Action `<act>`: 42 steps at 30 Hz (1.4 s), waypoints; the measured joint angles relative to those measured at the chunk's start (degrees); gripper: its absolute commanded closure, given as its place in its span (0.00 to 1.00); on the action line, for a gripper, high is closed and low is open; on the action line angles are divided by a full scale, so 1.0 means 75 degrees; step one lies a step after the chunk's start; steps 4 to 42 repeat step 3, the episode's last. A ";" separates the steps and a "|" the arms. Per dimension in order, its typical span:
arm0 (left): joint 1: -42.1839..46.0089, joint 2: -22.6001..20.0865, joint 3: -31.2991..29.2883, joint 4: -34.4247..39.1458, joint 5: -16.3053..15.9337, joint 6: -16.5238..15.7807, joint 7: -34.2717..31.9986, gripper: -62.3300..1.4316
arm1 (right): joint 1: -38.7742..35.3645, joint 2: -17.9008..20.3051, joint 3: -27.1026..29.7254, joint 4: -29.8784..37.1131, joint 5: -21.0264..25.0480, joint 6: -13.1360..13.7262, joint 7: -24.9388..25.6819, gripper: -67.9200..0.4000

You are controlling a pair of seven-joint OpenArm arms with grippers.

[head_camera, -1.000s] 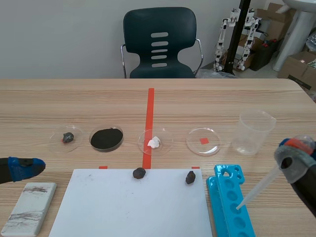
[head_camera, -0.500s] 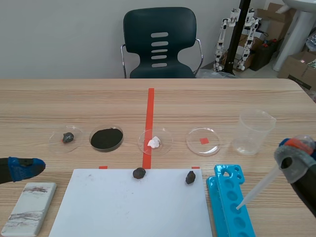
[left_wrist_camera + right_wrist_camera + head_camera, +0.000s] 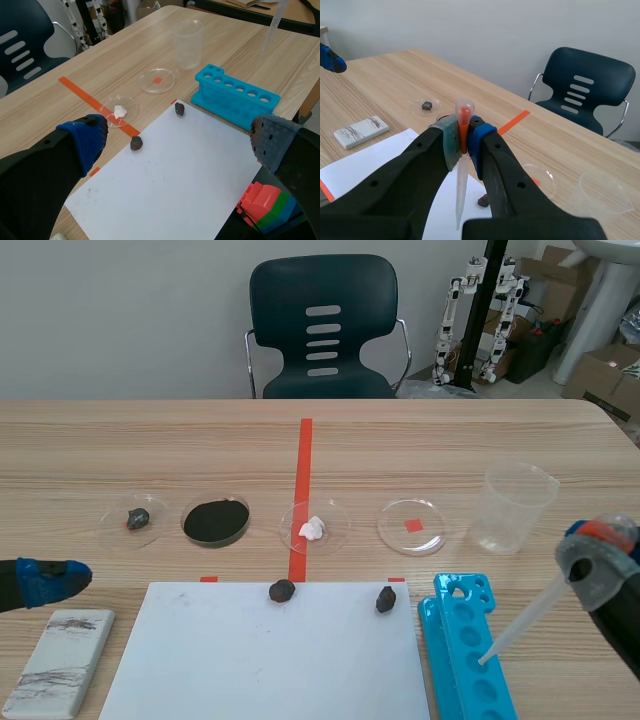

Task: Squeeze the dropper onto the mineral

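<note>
The right end effector (image 3: 598, 562), at the lower right of the frame, is closed on the dropper (image 3: 525, 620), clamping it near its orange-marked bulb. The clear tube slants down and to the left, so its tip hangs over the blue tube rack (image 3: 462, 660). The left end effector (image 3: 48, 580) sits low at the left edge with its fingers spread wide and nothing in them, just above a white streak plate (image 3: 58, 662). The pick-up therefore looks done, while the delivery is not. Two dark lumps rest on the upper edge of the white sheet (image 3: 260, 660) in the lower middle: the left mineral (image 3: 282, 590) just below the red tape line, and the right mineral (image 3: 386, 599) near the rack. The dropper tip is well apart from both, and no wet spot shows on the worktop (image 3: 150, 450). What seems left is to carry the tip over a mineral, probably the nearer right one, and press the bulb. Whether the tube holds liquid I cannot tell.
</note>
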 measured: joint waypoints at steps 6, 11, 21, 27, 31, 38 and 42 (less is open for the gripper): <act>0.0000 0.0000 0.0000 0.0000 0.0000 0.0000 0.0000 0.04 | 0.0000 0.0000 0.0000 0.0000 0.0000 0.0000 0.0000 0.98; 0.0000 0.0000 0.0000 0.0000 0.0000 0.0000 0.0000 0.04 | 0.0000 0.0000 0.0000 0.0000 0.0000 0.0000 0.0000 0.98; 0.0000 0.0000 0.0000 0.0000 0.0000 0.0000 0.0000 0.04 | 0.0000 0.0000 0.0000 0.0000 0.0000 0.0000 0.0000 0.98; 0.0000 0.0000 0.0000 0.0000 0.0000 0.0000 0.0000 0.04 | 0.0000 0.0000 0.0000 0.0000 0.0000 0.0000 0.0000 0.98; 0.0000 0.0000 0.0000 0.0000 0.0000 0.0000 0.0000 0.04 | 0.0000 0.0000 0.0000 0.0000 0.0000 0.0000 0.0000 0.98; 0.0000 0.0000 0.0000 0.0000 0.0000 0.0000 0.0000 0.04 | 0.0000 0.0000 0.0000 0.0000 0.0000 0.0000 0.0000 0.98; 0.0000 0.0000 0.0000 0.0000 0.0000 0.0000 0.0000 0.04 | 0.0000 0.0000 0.0000 0.0000 0.0000 0.0000 0.0000 0.98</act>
